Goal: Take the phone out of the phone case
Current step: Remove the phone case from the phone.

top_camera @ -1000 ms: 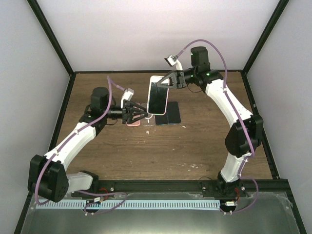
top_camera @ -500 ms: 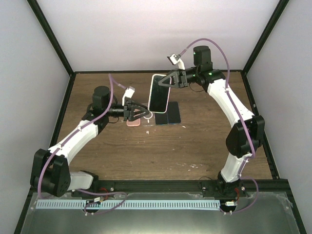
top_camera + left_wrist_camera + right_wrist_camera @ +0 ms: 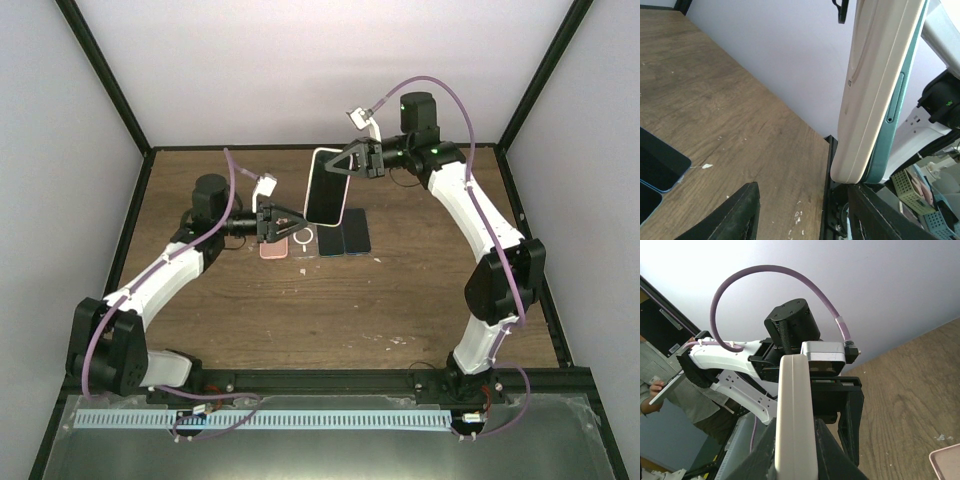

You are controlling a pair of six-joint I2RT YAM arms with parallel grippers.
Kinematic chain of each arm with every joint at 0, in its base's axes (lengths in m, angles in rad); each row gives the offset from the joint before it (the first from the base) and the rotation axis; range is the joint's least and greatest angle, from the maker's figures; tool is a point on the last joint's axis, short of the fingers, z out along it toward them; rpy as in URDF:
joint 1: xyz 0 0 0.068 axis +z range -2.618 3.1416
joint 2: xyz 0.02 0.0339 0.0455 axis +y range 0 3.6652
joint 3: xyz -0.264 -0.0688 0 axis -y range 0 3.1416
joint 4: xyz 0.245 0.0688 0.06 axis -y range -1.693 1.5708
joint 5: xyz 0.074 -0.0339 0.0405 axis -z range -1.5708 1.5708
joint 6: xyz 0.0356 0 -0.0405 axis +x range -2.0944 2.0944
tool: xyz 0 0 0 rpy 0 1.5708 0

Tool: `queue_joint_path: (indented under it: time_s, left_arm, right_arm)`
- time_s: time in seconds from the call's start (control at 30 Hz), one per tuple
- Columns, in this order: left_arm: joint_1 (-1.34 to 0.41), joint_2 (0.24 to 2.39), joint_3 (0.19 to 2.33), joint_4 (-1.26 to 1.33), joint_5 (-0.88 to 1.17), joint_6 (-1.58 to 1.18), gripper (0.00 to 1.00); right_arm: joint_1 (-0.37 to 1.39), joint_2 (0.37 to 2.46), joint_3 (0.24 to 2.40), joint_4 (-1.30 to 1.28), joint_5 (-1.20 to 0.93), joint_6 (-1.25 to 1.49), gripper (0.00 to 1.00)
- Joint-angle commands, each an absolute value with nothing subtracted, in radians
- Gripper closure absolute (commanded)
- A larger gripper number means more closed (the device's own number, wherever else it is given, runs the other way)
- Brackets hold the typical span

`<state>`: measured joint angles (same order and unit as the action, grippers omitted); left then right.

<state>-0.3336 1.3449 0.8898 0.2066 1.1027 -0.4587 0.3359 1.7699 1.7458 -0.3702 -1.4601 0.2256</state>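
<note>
My right gripper (image 3: 347, 168) is shut on the upper edge of the phone case (image 3: 343, 198), holding it upright in the air above the back of the table. The phone (image 3: 325, 190) sits in it, dark screen towards the camera. In the right wrist view the cream case (image 3: 796, 415) is pinched edge-on between my right gripper's (image 3: 796, 452) fingers. In the left wrist view the phone's teal side (image 3: 895, 110) shows beside the cream case (image 3: 870, 90). My left gripper (image 3: 805, 210) is open just under the case's lower end, which hangs over one finger. Seen from above, the left gripper (image 3: 292, 228) is at the case's lower left corner.
On the wooden table (image 3: 300, 300) under the held phone lie a pink case (image 3: 272, 248), a clear case with a ring (image 3: 303, 237) and two dark phones (image 3: 345, 237). White walls and black frame posts close in the back and sides.
The right gripper has moved the cased phone slightly towards the back of the table. The left gripper has moved slightly towards the back, closer to the case's lower corner.
</note>
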Motion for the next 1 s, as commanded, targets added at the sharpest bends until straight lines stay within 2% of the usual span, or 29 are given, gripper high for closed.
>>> queue_joint_path:
  time_s: [0.0, 0.33, 0.8, 0.87, 0.97]
  left_arm:
    - [-0.332, 1.391, 0.953, 0.242, 0.925, -0.443, 0.50]
    - [-0.373, 1.434, 1.015, 0.496, 1.057, -0.566, 0.51]
    - [-0.421, 1.476, 1.132, 0.442, 1.015, -0.531, 0.59]
    - [-0.427, 1.483, 1.127, 0.470, 1.038, -0.557, 0.64]
    - [-0.422, 1.482, 1.090, 0.547, 1.064, -0.651, 0.77]
  right_arm:
    - [0.406, 1.733, 1.740, -0.421, -1.730, 0.277, 0.99]
    - [0.418, 1.751, 1.693, -0.598, -1.678, 0.086, 0.99]
    - [0.471, 1.781, 1.695, -0.716, -1.646, -0.057, 0.99]
    - [0.469, 1.792, 1.717, -0.718, -1.641, -0.057, 0.99]
    - [0.457, 1.817, 1.764, -0.724, -1.622, -0.054, 0.99]
